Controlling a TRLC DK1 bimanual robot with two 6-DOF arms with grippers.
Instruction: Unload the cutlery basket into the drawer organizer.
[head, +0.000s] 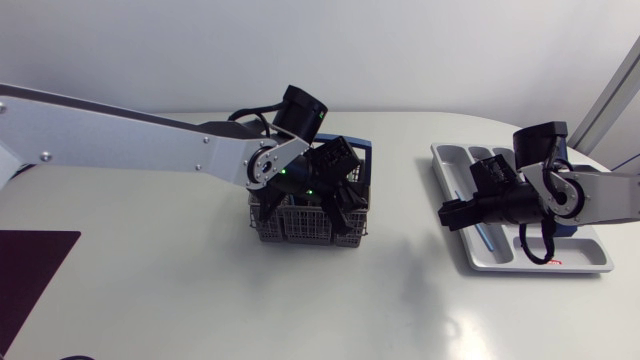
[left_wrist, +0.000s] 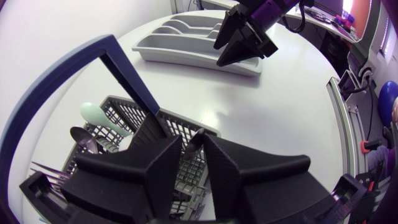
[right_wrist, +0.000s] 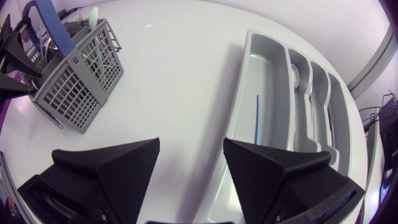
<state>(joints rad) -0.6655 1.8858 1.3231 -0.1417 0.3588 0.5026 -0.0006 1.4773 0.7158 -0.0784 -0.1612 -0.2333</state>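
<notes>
Down in the cutlery basket (head: 300, 228) with the left gripper (head: 342, 200), close beside the raised blue handle (left_wrist: 118, 59). Cannot tell whether closed on anything: possibly a silvery handle end right at its tip, but too crowded there to be sure. In the basket just ahead of this gripper, on the far side of the handle: a mint-green spoon (left_wrist: 93, 115), a metal spoon (left_wrist: 84, 137) and fork tines (left_wrist: 46, 168), all standing upright.

Holding the right gripper (head: 452, 213) spread wide and empty, over the left long edge of the drawer organizer (head: 450, 158). Ahead of one finger, the organizer's long compartment, with a thin blue piece (right_wrist: 256, 118) lying lengthwise in it. Ahead of the other finger, well apart across bare table, the basket.
</notes>
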